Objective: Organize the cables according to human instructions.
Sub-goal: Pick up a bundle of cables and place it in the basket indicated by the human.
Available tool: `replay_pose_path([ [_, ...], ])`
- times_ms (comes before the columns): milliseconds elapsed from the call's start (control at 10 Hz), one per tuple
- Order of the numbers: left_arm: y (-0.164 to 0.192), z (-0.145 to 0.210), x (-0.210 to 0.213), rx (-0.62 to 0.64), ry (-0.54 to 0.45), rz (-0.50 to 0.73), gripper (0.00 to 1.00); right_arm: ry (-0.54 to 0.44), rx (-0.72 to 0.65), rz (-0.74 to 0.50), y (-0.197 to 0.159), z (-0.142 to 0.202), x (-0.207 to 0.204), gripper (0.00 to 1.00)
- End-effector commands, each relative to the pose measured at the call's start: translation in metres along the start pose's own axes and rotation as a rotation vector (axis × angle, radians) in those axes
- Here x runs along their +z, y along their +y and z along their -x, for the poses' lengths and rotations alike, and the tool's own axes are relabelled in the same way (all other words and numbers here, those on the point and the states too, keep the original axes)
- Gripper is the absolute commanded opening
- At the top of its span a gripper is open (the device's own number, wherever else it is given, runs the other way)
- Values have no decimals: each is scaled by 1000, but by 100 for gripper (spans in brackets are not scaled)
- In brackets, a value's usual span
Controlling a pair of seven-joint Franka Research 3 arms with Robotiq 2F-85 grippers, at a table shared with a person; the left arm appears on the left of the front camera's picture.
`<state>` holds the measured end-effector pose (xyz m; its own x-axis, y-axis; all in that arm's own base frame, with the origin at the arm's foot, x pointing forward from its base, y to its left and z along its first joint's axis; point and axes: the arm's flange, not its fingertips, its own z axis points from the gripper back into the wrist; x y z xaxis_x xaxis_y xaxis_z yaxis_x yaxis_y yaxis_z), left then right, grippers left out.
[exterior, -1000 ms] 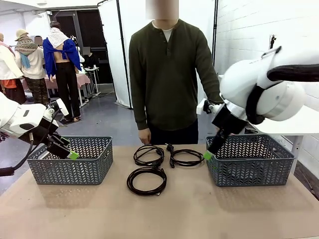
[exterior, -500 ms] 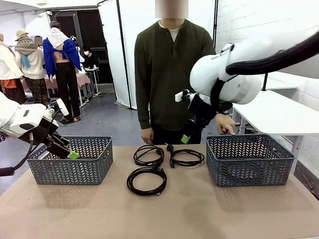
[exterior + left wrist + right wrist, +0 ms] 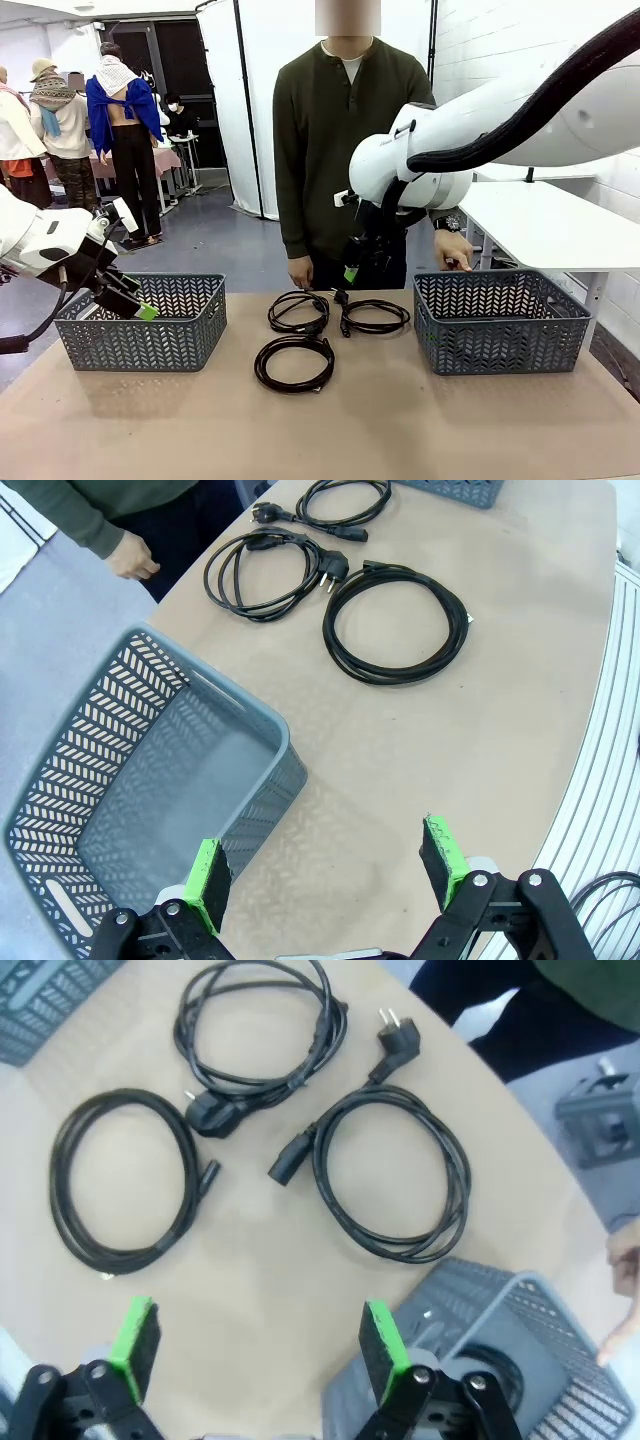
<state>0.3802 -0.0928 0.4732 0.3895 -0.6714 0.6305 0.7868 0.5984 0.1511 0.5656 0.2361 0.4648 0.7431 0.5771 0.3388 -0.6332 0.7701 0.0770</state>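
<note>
Three cables lie coiled on the table's middle: one at the far left [image 3: 298, 310], one at the far right [image 3: 375, 316] and one nearer me [image 3: 294, 362]. My right gripper [image 3: 356, 272] hangs open and empty above the far cables. Its wrist view looks down on the cable with the round plug [image 3: 262, 1025], the right-hand cable [image 3: 390, 1175] and the near cable [image 3: 125, 1180], with the gripper [image 3: 260, 1350] open. My left gripper [image 3: 140, 306] hovers open at the left basket's near rim [image 3: 250, 715], holding nothing [image 3: 325, 870].
A grey basket [image 3: 145, 322] stands at the left, another [image 3: 500, 320] at the right. A dark round shape [image 3: 492, 1372] lies on the right basket's floor. The person stands across the table, one hand [image 3: 452, 250] above the right basket, the other [image 3: 298, 272] at the far edge.
My right arm has swung left from the right basket's rim to a spot above the far cables, gripper still open. The left arm and the cables have not moved.
</note>
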Motion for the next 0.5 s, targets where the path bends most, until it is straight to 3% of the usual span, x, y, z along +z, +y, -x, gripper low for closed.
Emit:
replay_pose_path([
  [0,3,2,-1,5,-6,3,100,-6,19,0,2,5,7,100],
  [400,3,2,-1,5,-6,3,100,-6,19,0,2,5,7,100],
])
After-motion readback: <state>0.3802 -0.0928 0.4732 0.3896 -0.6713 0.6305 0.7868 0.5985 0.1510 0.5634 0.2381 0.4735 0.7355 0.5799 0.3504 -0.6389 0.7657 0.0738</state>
